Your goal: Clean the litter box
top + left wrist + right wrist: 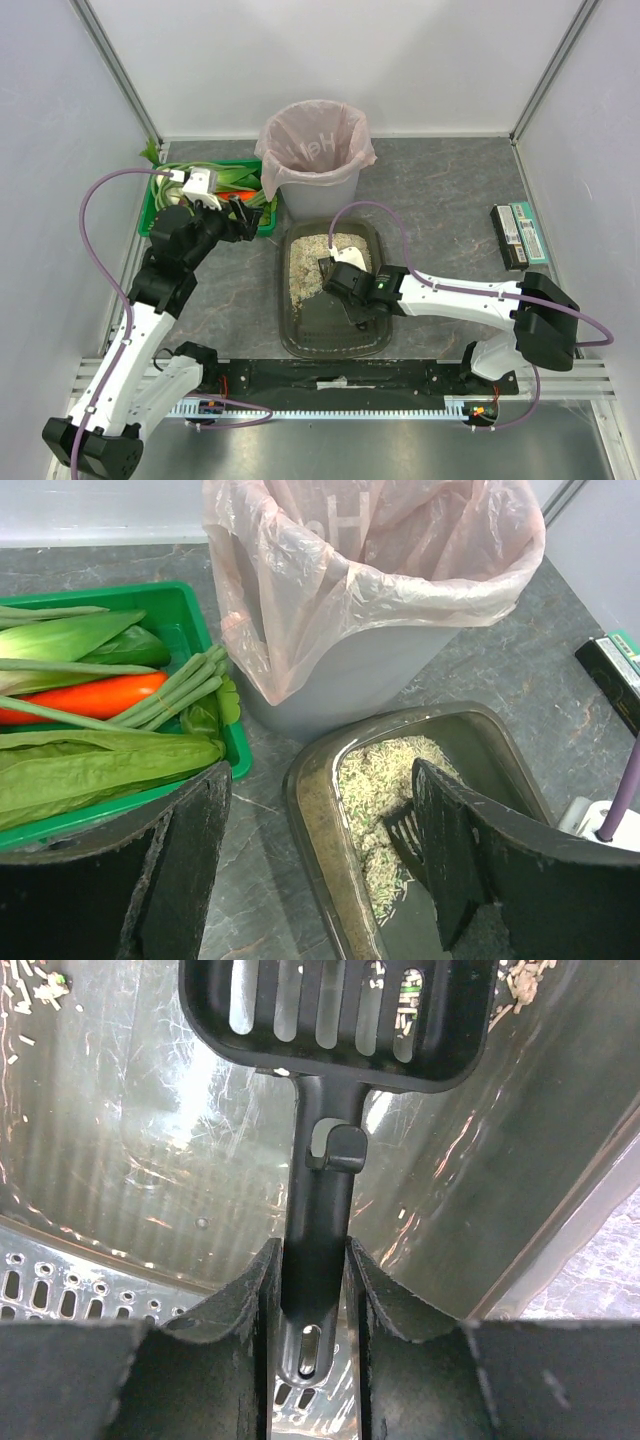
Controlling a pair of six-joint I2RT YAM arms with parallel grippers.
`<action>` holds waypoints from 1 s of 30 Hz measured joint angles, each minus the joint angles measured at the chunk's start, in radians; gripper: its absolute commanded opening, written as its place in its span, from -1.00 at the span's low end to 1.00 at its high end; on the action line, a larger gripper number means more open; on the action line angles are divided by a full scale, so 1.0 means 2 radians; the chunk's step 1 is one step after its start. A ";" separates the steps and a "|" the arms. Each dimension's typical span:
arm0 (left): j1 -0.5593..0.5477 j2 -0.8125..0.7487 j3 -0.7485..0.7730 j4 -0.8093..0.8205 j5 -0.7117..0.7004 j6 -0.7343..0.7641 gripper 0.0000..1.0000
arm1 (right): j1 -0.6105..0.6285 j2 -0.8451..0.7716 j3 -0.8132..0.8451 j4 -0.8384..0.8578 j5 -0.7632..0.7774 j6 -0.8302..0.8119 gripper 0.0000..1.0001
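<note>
The litter box (284, 300), a shallow dark olive-grey plastic tray, sits on the grey mottled surface (440, 200) just in front of the grey bin lined with a pink bag (320, 195); beige litter (308, 255) lies at its far end. The right claw (312, 1260) is clamped on the handle of a black slotted plastic scoop (330, 1010) inside the tray. The left claw (318, 780) gapes wide, holding nothing, beside the green crate of vegetables (180, 600).

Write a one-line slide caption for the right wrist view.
Right gripper clamps the handle of a black slotted scoop inside the litter box.
</note>
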 measured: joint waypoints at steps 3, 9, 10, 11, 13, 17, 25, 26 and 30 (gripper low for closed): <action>-0.004 0.000 -0.003 0.000 0.000 0.004 0.59 | 0.000 0.000 0.000 -0.002 0.002 0.002 -0.47; -0.011 0.000 -0.006 0.000 0.001 0.008 0.59 | 0.000 0.000 0.005 -0.018 0.008 0.004 -0.71; -0.012 0.000 -0.006 0.000 0.004 0.008 0.59 | 0.000 0.000 0.008 -0.023 0.009 0.004 -0.77; -0.014 0.000 -0.006 0.000 0.006 0.008 0.60 | 0.000 0.000 0.012 -0.029 0.009 0.004 -0.80; -0.019 0.000 -0.006 0.000 0.009 0.009 0.62 | 0.000 -0.002 0.019 -0.039 0.010 0.003 -0.86; -0.031 0.004 -0.006 0.000 0.012 0.010 0.62 | 0.000 -0.017 0.034 -0.050 0.010 -0.007 -0.95; -0.064 0.033 -0.006 0.000 0.036 0.012 0.67 | 0.001 -0.056 0.051 -0.064 0.017 -0.045 -1.00; -0.068 0.042 -0.006 0.000 0.049 0.012 0.70 | 0.002 -0.060 0.051 -0.066 0.020 -0.051 -1.00; -0.077 0.078 -0.006 0.001 0.099 0.011 0.72 | 0.017 -0.077 0.053 -0.069 0.027 -0.090 -1.00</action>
